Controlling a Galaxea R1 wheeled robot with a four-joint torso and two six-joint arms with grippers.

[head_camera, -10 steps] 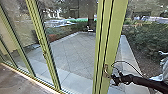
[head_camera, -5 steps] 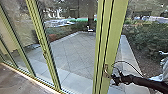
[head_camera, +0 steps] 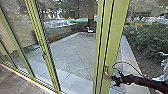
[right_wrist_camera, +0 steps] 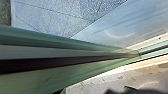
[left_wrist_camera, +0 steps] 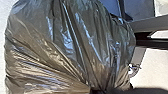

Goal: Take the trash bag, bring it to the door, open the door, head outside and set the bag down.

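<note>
Dark right arm (head_camera: 146, 83) outstretched, nearly level, right claw (head_camera: 113, 78) at its end.

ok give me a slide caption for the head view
Right gripper near the handle of a green-framed glass door, paved yard beyond

Trash bag (left_wrist_camera: 67, 45) partly out of view

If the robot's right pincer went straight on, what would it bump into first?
Probably the handle on the green door frame; the right pincer points towards it, very close, though any gap is hard to judge.
</note>
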